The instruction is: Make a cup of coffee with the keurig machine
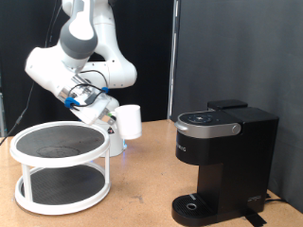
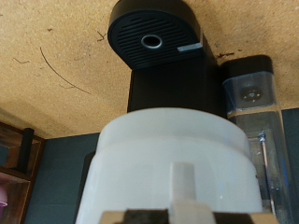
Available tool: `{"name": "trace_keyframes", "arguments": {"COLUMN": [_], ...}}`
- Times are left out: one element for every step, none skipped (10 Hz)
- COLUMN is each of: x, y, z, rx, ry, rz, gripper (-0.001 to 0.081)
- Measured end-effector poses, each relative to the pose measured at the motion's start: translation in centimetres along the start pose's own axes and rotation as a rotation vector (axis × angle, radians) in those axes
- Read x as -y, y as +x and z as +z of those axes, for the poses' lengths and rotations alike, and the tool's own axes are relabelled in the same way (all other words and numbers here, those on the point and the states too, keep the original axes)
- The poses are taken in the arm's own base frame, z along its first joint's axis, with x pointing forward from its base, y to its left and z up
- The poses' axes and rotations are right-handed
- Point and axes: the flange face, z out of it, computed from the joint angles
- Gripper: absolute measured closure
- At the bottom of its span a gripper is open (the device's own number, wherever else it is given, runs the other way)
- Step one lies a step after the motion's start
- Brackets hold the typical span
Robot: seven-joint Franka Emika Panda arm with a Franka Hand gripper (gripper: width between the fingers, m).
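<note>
While the arm reaches down from the upper left of the exterior view, we see its gripper [image 1: 115, 126] closed on the cup [image 1: 128, 121], which hangs upright in the air just right of centre-left, its base clear of the wooden table [image 1: 142, 189]. Directly to the cup's left stands a white two-tier round rack [image 1: 60, 165] with dark mesh shelves; the cup sits beside the upper shelf's rim, and we cannot tell whether the gripper touches that rim. Both shelves look bare as far as we can see. Between the cup and the keurig machine [image 1: 225, 161] at the lower right of the frame lies an open stretch of tabletop. The machine's lid is down, and its round drip base carries nothing. A black curtain closes off the background. In the wrist view the cup [image 2: 173, 168] fills the lower half of the frame, its handle facing the camera, so we cannot see inside it. Beyond it appear the keurig machine [image 2: 154, 42] and its clear water tank [image 2: 252, 93].
</note>
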Motion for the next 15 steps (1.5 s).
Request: {"name": "trace_keyframes", "arguments": {"x": [-0.1,0.0,0.0,0.0,0.2,0.4,0.8,1.2,1.7,2.1,2.4,2.8,3.1,3.5,3.8], "y": [-0.6,-1.0,-1.0,-0.8,-0.5,-0.3,0.0,0.3,0.5,0.7,0.8,0.9,0.9,1.0,0.9], "z": [0.7,0.9,1.0,1.0,1.3,1.7,2.4,3.1,3.9,4.7,5.4,6.2,6.8,7.4,7.8], "rx": [-0.008,-0.015,-0.015,-0.017,-0.028,-0.042,-0.064,-0.089,-0.114,-0.139,-0.165,-0.189,-0.209,-0.225,-0.236], "ry": [-0.006,-0.007,-0.007,-0.005,0.003,0.017,0.032,0.044,0.052,0.059,0.062,0.060,0.059,0.058,0.058], "rz": [-0.017,-0.030,-0.027,-0.016,0.004,0.027,0.045,0.062,0.077,0.091,0.102,0.113,0.119,0.122,0.125], "gripper": [0.0802,0.0802,0.0802,0.0802,0.0802,0.0802,0.0802,0.0802,0.0802,0.0802,0.0802,0.0802,0.0802,0.0802,0.0802]}}
